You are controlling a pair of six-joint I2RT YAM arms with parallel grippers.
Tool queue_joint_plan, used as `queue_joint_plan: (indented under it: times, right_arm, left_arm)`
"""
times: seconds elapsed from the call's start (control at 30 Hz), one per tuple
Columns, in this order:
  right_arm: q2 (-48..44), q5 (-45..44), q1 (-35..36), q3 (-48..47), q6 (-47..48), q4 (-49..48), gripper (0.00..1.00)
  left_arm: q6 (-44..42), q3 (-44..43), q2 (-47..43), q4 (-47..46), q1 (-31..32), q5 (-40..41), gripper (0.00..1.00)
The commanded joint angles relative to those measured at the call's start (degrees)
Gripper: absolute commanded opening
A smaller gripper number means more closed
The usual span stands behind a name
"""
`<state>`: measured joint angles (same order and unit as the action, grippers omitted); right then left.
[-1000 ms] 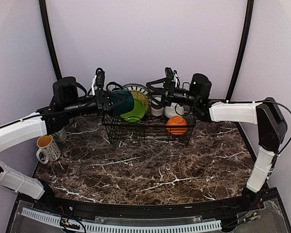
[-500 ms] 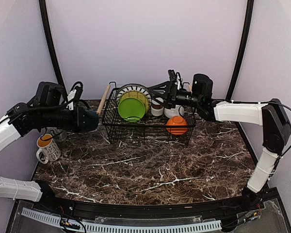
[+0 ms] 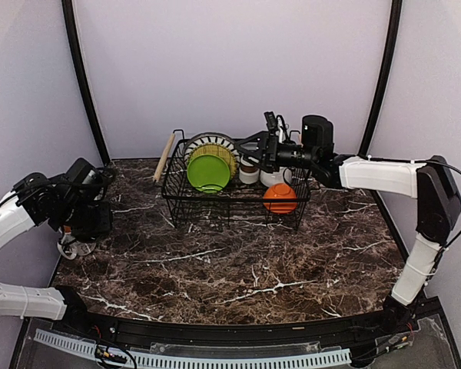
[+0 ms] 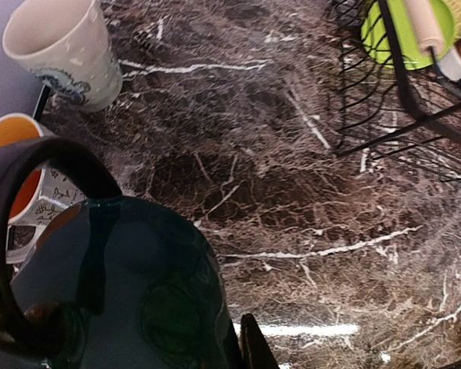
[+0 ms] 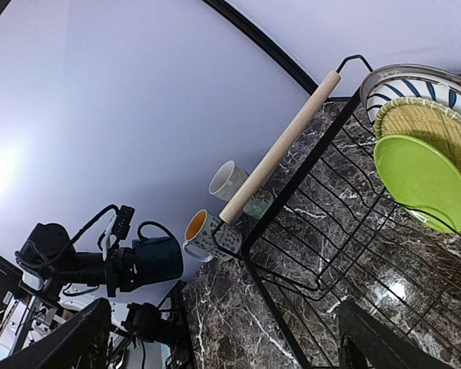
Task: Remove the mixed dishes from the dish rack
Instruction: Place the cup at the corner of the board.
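The dish rack point(image 3: 215, 207) stands at the back centre, a black wire basket with a wooden handle point(image 3: 164, 157). In it stand a lime-green plate point(image 3: 209, 172), a yellow plate point(image 5: 422, 115) and a grey patterned plate point(image 5: 415, 81), with an orange bowl point(image 3: 280, 197) and pale cups point(image 3: 250, 171) at its right end. My left gripper point(image 3: 92, 221) is shut on a dark green mug point(image 4: 123, 292), low over the table's left edge. My right gripper point(image 3: 250, 150) hovers open over the rack's right half, holding nothing.
Two pale patterned mugs stand at the left edge beside the held mug: one plain inside point(image 4: 61, 54), one orange inside point(image 4: 23, 177). The marble table point(image 3: 246, 261) stretches in front of the rack. Black frame posts rise at the back corners.
My left arm swung the dark green mug from the rack out to the left and down beside the two pale mugs. The right gripper sank slightly over the rack.
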<state>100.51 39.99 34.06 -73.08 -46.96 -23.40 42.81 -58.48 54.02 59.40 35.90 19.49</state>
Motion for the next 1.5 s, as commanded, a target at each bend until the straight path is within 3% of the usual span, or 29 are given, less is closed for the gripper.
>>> queue_joint_plan:
  times: [0.0, 0.33, 0.6, 1.1, 1.47]
  right_arm:
    - [0.15, -1.59, -0.31, -2.02, 3.36, 3.26, 0.99]
    - [0.3, -4.82, -0.03, -3.59, 7.8, 10.12, 0.99]
    - [0.99, -5.96, 0.46, -4.27, 9.35, 12.19, 0.99]
    - [2.55, -8.51, 1.57, -6.39, 12.23, 15.84, 0.99]
    - [7.36, -15.11, 2.98, -13.33, 19.56, 27.08, 0.99]
  left_arm:
    - [6.32, 3.41, 2.07, -0.5, -0.07, 5.07, 0.01]
    - [13.14, 10.68, 4.7, -4.06, -1.67, 4.3, 0.01]
    - [14.71, 19.03, 1.77, -9.87, -9.59, -7.46, 0.01]
    - [20.69, 23.42, 3.02, -8.26, -13.07, -8.23, 0.05]
    - [21.84, 25.15, 2.7, -9.16, -13.9, -8.55, 0.27]
